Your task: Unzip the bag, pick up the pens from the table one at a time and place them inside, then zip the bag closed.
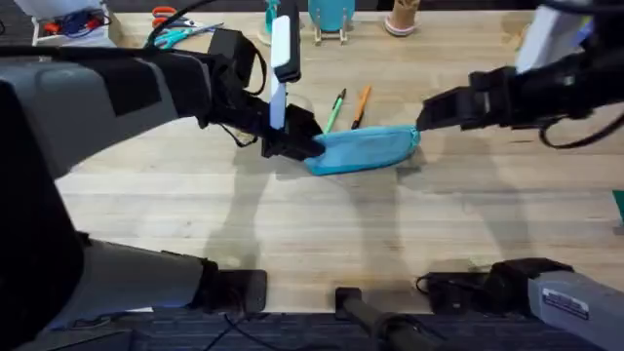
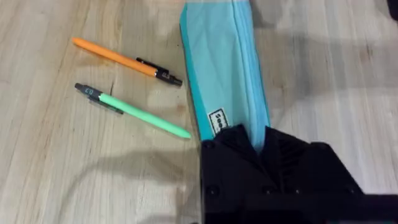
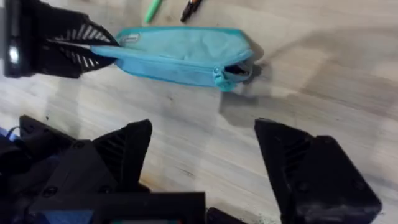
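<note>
The bag lies near the middle of the desk, its long axis running left to right, with bare plank surface on its near side reaching toward the arm bases. It is a light blue, soft fabric pouch, long and oval, with a zipper along its top. The zipper pull sits at the right end, where the seam gapes slightly.

The left tool has its black fingers closed on the bag's left end, pinching the fabric beside a small label. The right tool hovers just off the bag's right end with its black fingers spread wide and nothing between them.

Just beyond the bag lie the pens: the green pen on the left and the orange pen on the right, close together, both slim and running near to far with a slight tilt. Neither touches the bag.

Along the far edge of the desk stand a teal object and orange- and teal-handled scissors, well apart from the bag.
</note>
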